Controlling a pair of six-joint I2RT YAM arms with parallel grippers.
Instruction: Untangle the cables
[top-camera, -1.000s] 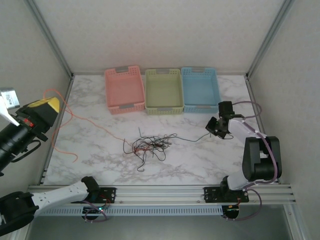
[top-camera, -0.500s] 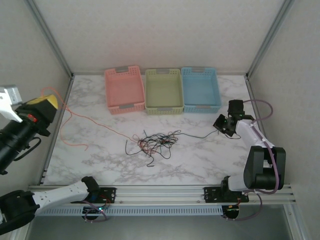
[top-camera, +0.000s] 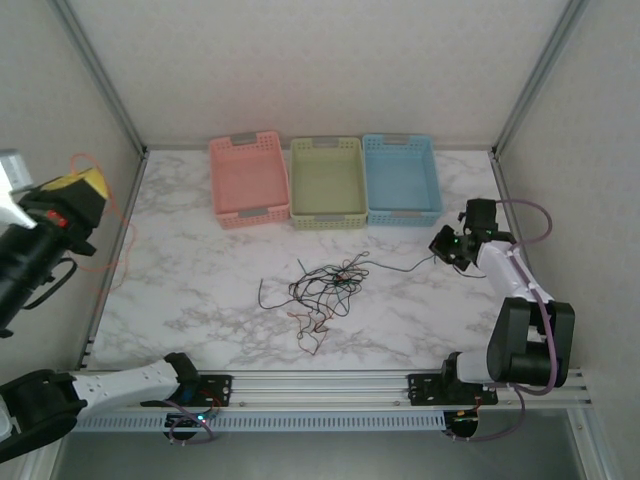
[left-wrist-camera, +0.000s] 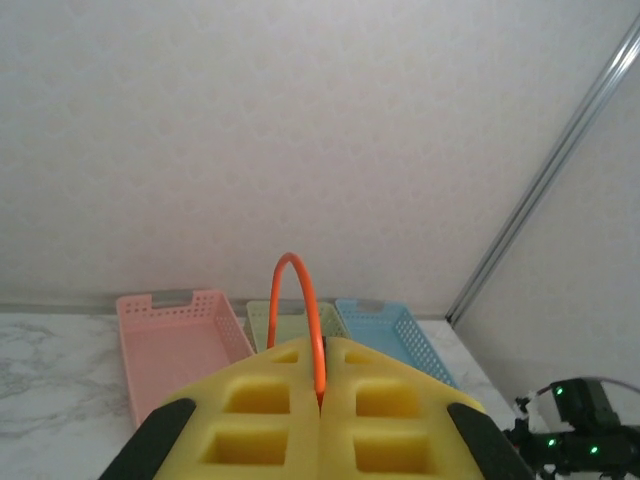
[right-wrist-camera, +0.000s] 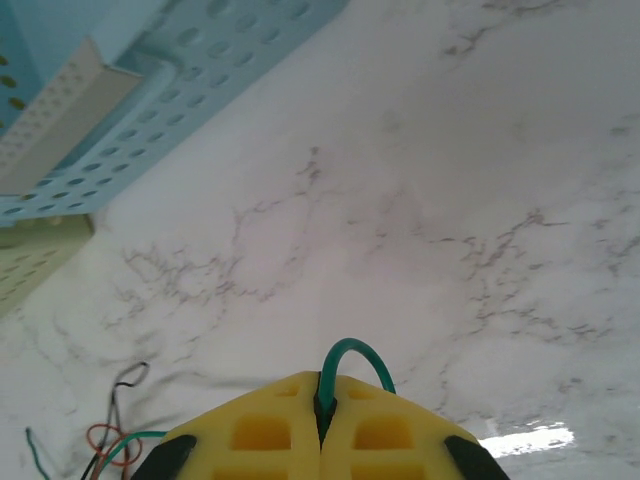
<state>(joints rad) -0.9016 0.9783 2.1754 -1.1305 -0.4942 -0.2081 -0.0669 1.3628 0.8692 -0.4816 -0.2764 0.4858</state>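
Note:
The cables lie as a loose tangle (top-camera: 322, 290) of thin black, reddish-orange and teal wires in the middle of the table. My left gripper (top-camera: 84, 188) is raised at the far left, shut on a long orange wire (top-camera: 88, 158) that hangs clear of the tangle. In the left wrist view that orange wire (left-wrist-camera: 300, 300) loops up from between the closed yellow pads (left-wrist-camera: 260, 400). My right gripper (top-camera: 447, 246) is low at the right, shut on a teal wire (right-wrist-camera: 352, 358); this wire (top-camera: 400, 269) stretches leftwards to the tangle.
Three baskets stand in a row at the back: pink (top-camera: 248, 180), green (top-camera: 327, 182) and blue (top-camera: 402, 178). The blue basket (right-wrist-camera: 150, 90) is close to the right gripper. Metal frame posts and walls border the table on both sides.
The left gripper has pulled the orange wire out of the tangle, up and to the left. The right gripper has moved right with the teal wire, dragging the tangle rightwards.

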